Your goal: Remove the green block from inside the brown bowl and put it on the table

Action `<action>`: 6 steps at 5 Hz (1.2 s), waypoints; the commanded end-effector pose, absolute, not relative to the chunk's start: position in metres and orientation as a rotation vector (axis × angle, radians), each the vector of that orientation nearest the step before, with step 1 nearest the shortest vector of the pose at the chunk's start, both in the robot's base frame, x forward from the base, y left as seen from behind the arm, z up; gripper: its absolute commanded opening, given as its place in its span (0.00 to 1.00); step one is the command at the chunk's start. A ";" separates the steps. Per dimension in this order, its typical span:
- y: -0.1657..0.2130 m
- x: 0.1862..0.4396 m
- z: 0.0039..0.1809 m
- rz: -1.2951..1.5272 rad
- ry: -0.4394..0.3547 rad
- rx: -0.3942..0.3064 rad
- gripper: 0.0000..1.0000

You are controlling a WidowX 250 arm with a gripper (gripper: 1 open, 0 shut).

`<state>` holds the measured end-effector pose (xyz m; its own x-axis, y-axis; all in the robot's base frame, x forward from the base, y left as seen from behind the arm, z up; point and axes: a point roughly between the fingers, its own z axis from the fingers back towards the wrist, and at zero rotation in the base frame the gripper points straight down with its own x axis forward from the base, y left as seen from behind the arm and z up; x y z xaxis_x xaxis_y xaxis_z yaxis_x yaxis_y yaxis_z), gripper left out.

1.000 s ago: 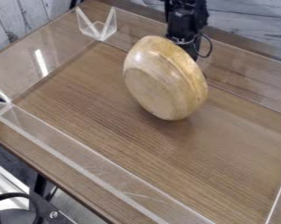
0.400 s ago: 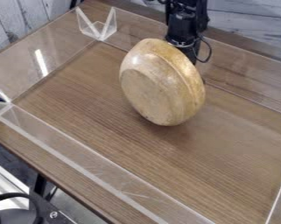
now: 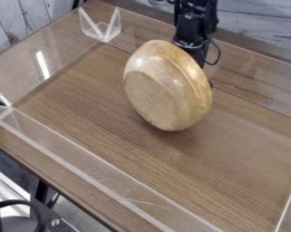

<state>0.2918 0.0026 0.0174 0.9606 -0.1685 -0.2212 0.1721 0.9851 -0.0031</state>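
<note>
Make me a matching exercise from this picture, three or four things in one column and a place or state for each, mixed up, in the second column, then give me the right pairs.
Things:
1. brown bowl
2. gripper
3. table
4. clear acrylic bracket

Places or states:
A. stands at the far left corner
B. tipped up on its side, round underside facing the camera
C. flat wood-grain surface edged by low clear walls
D. dark, reaching down behind the top rim of the bowl

Pairs: 1-B, 2-D, 3-C, 4-A

The green block is not visible in this view.
</note>
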 end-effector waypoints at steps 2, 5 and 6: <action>0.001 0.293 0.016 -0.192 0.260 0.020 0.00; 0.002 0.298 0.019 -0.199 0.281 0.024 0.00; 0.003 0.299 0.020 -0.201 0.286 0.025 0.00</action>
<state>0.2991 0.0036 0.0199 0.9409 -0.1846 -0.2840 0.1901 0.9817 -0.0084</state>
